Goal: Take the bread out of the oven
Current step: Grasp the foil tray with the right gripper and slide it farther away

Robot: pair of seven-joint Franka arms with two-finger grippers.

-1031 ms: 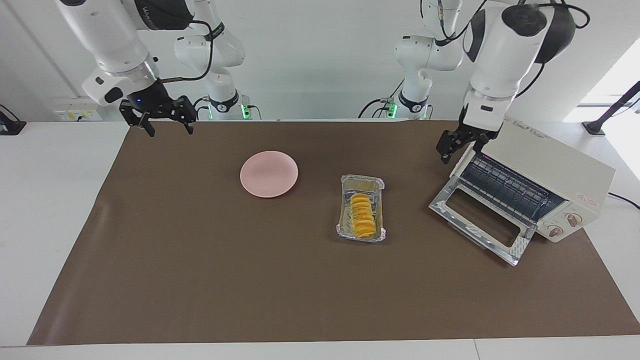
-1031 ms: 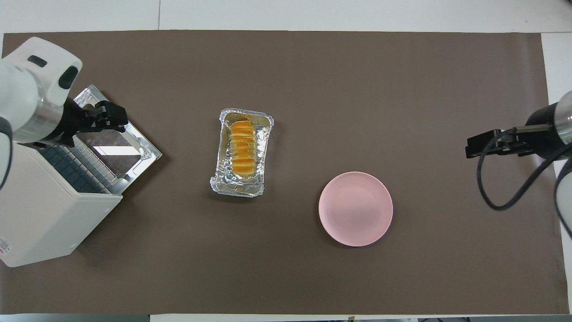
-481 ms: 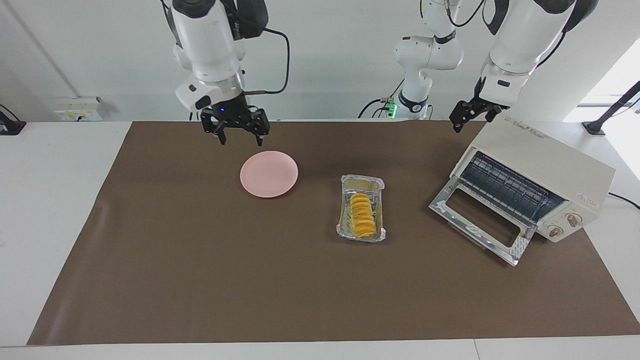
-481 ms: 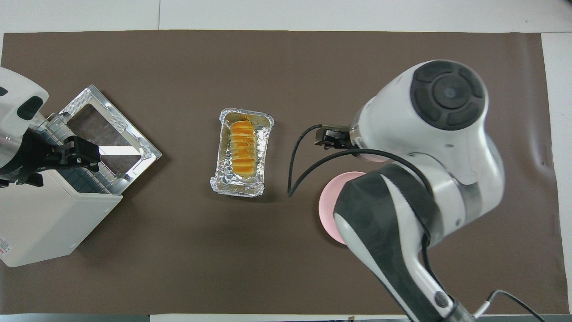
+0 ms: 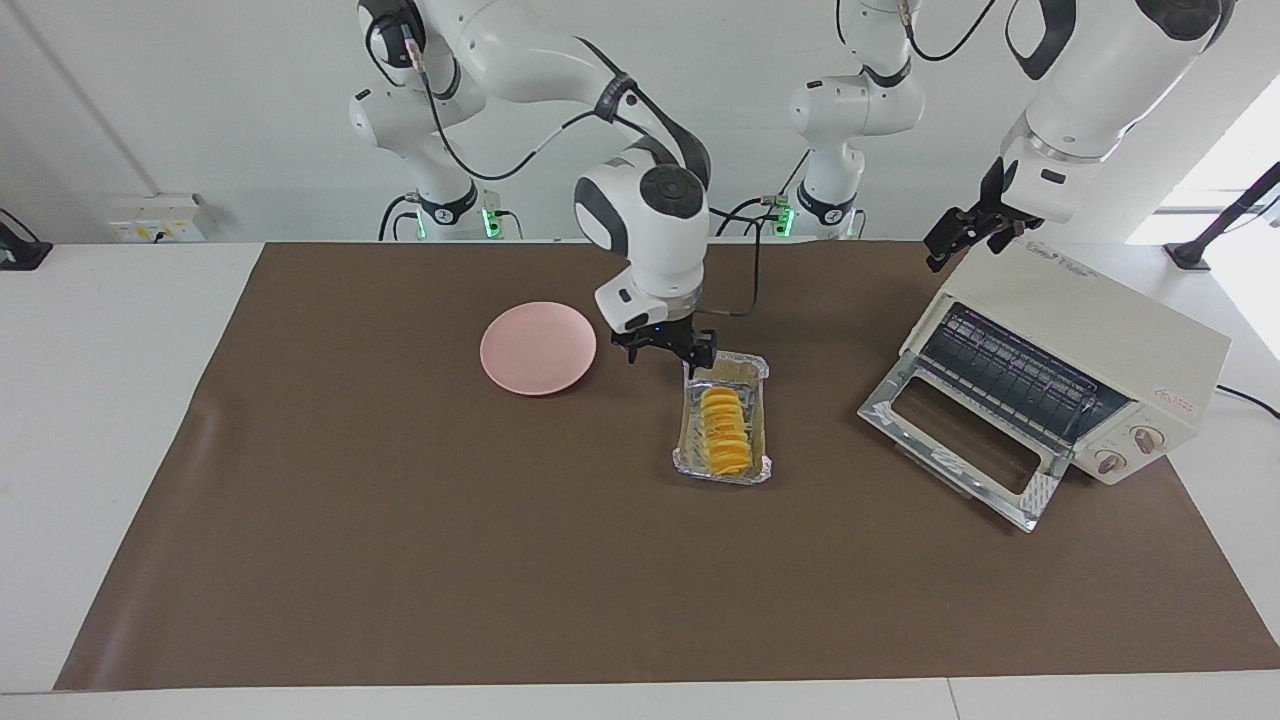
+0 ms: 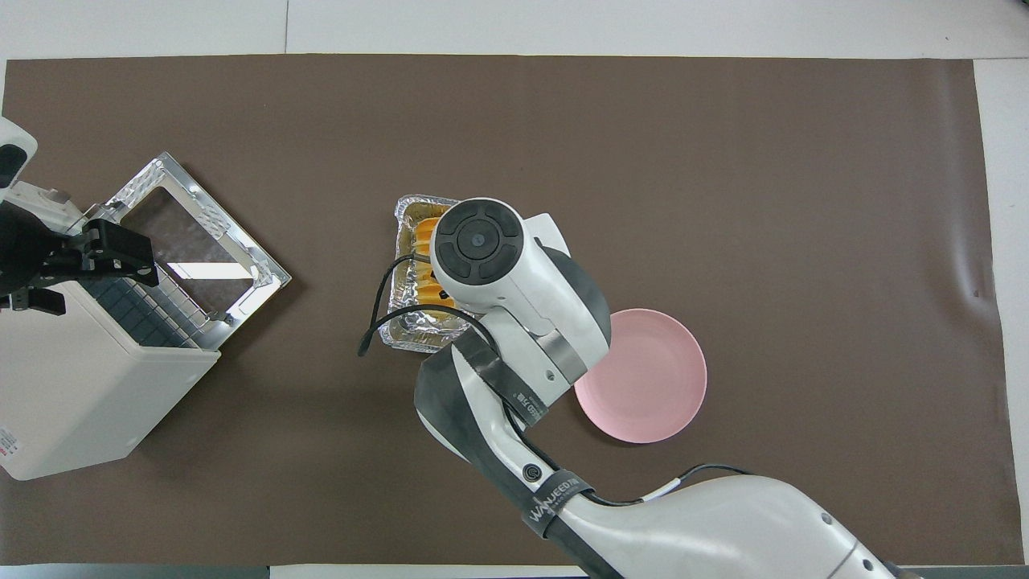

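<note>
The bread [image 5: 725, 432], a ridged golden loaf, lies in a crinkled foil tray [image 5: 690, 462] on the brown mat, outside the oven [image 5: 1090, 330]. The cream oven's glass door [image 5: 950, 440] hangs open and nothing shows on its wire rack. My right gripper [image 5: 668, 362] hovers open over the tray's end nearer the robots, holding nothing. In the overhead view the right arm covers the right part of the bread [image 6: 424, 232] and tray [image 6: 414, 339]. My left gripper [image 5: 945, 250] is open and empty above the oven's top edge, also seen over the oven [image 6: 80, 386] as the left gripper [image 6: 133, 256].
A pink plate [image 5: 538, 347] lies on the mat beside the tray, toward the right arm's end; it also shows as the plate [image 6: 651, 386] in the overhead view. The oven stands at the left arm's end with its door toward the tray.
My right arm swung from its own end of the table, past the plate, to the foil tray and came down. My left gripper shifted a little sideways, high above the oven.
</note>
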